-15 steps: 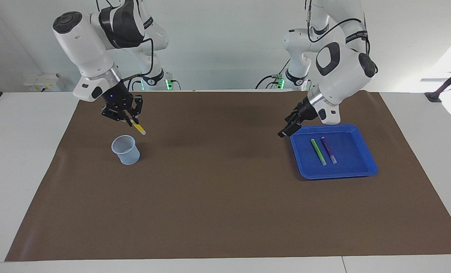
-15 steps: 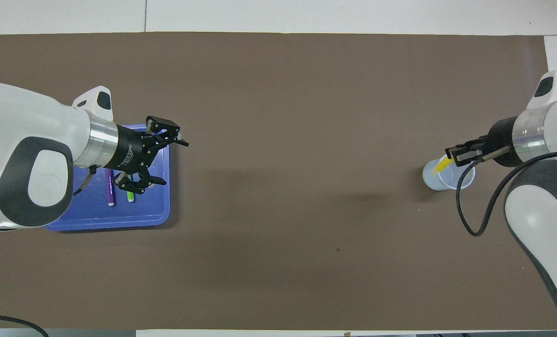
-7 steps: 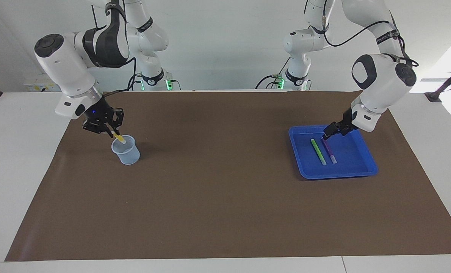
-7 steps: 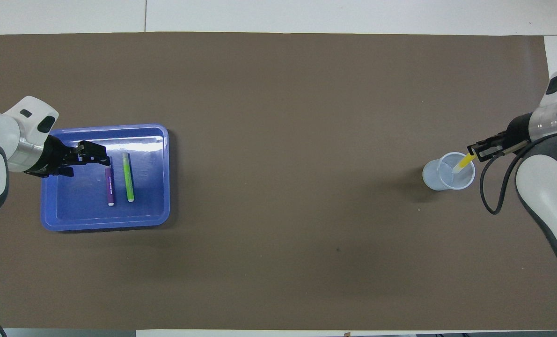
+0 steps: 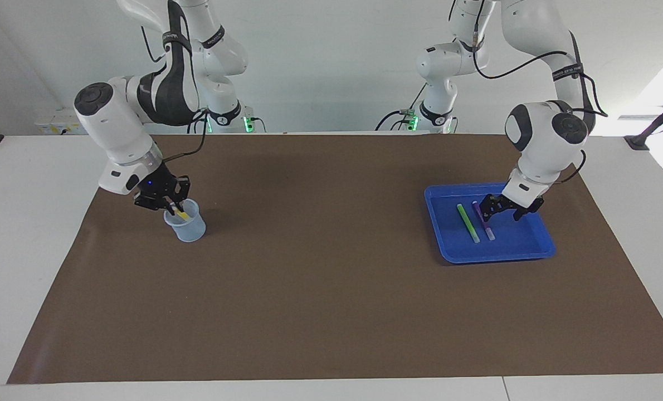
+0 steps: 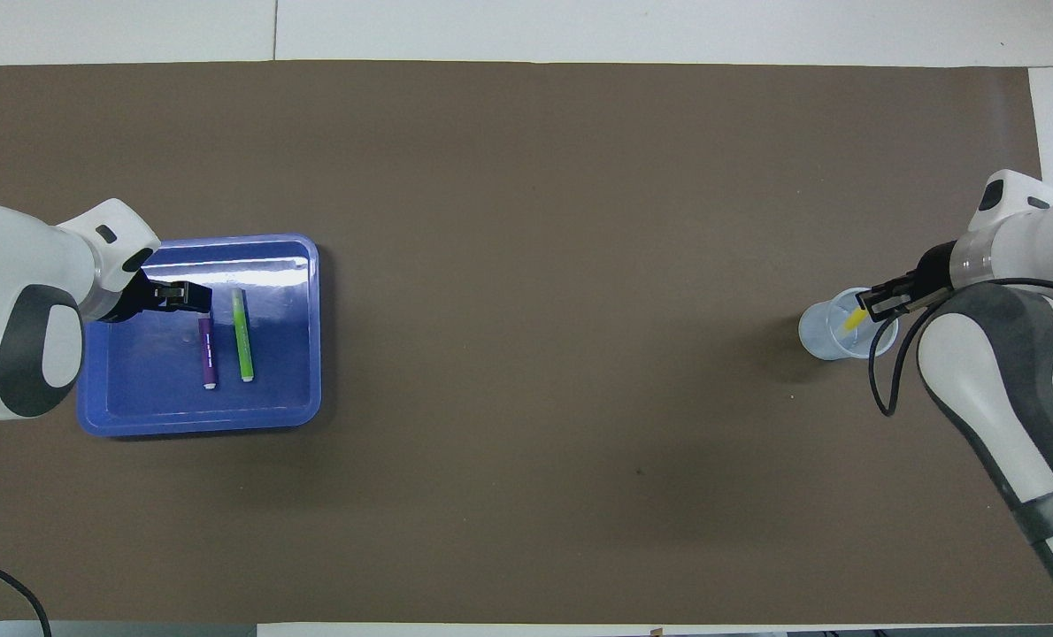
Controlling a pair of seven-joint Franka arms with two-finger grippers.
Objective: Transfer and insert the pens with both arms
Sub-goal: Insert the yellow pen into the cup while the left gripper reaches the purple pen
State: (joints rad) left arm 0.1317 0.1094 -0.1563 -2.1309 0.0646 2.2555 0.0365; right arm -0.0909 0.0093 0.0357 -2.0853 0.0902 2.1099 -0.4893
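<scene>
White table (image 5: 30,234): brown mat (image 5: 331,289); on mat, blue tray (image 5: 537,248), cup (image 5: 189,228).

Two pens (image 5: 476,221) in tray (image 5: 537,248)

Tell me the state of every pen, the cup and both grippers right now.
yellow pen: tilted, lower end in the cup
cup: upright
green pen: flat in the tray
purple pen: flat in the tray
left gripper: open, over the purple pen's end
right gripper: at the cup's rim, by the yellow pen

Both arms (image 5: 120,120) were glossy white with dark grey joint panels, silver wrist rings, black grippers (image 5: 501,206) and looping black cables.
</scene>
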